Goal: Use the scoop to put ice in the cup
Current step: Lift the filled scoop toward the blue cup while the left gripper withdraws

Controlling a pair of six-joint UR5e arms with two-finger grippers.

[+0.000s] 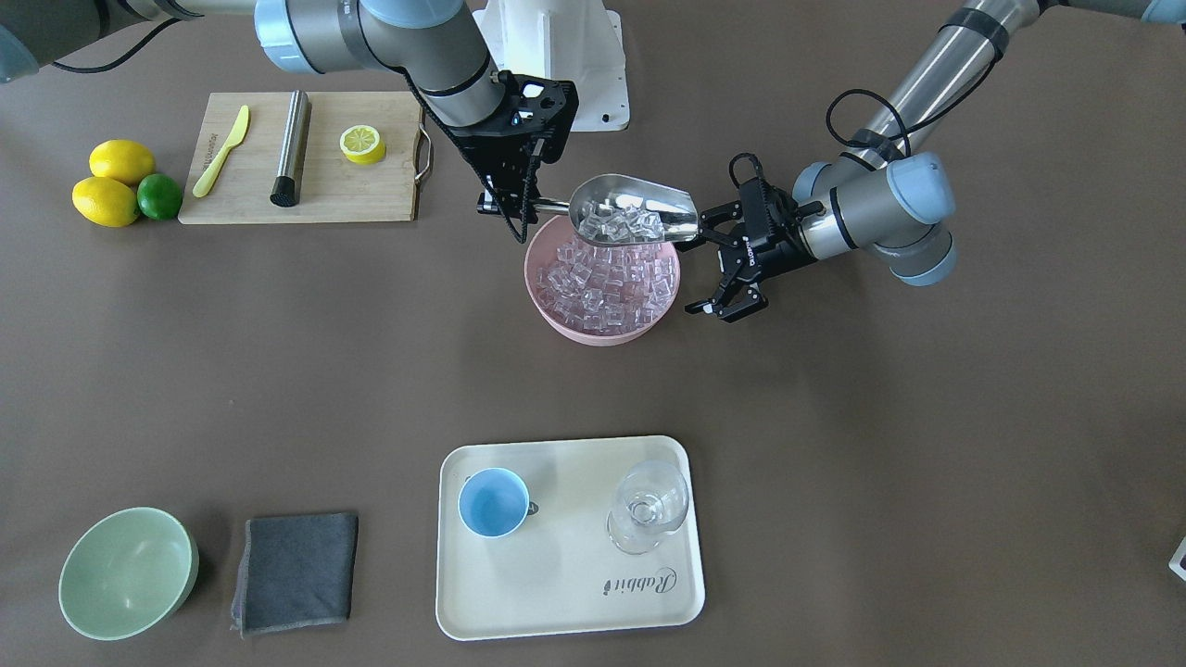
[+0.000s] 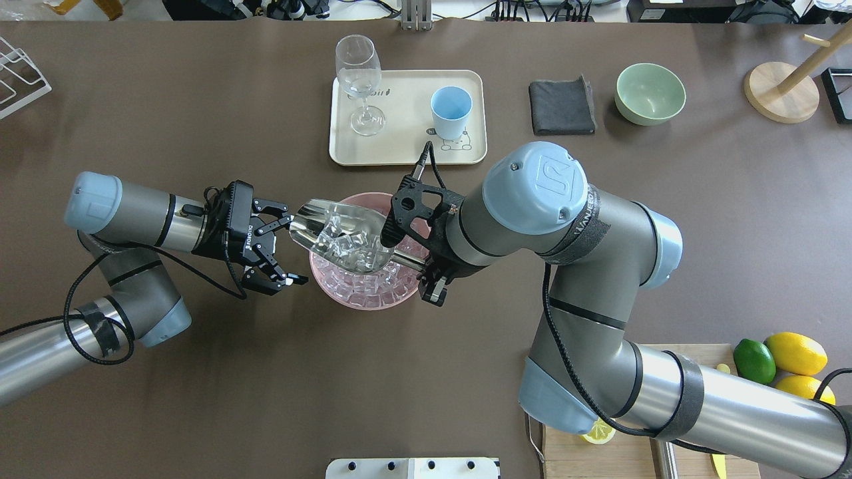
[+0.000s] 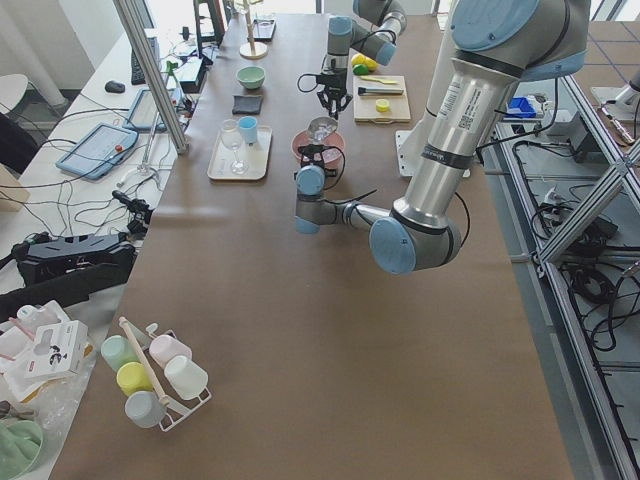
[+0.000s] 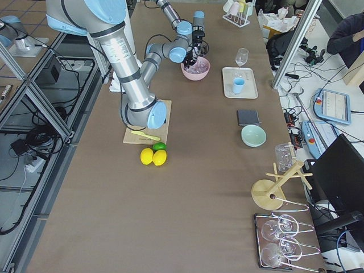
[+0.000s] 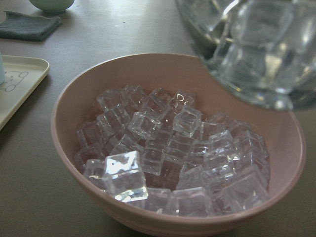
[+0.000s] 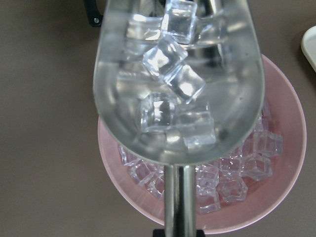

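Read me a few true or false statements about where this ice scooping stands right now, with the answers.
1. The scoop, held by the right gripper, carries ice above the pink bowl. True.
2. The cup already has ice in it. False: it is empty.
3. The left gripper is shut on the pink bowl. False: it is open, beside the bowl.
4. The cup and the stemmed glass stand on the same tray. True.
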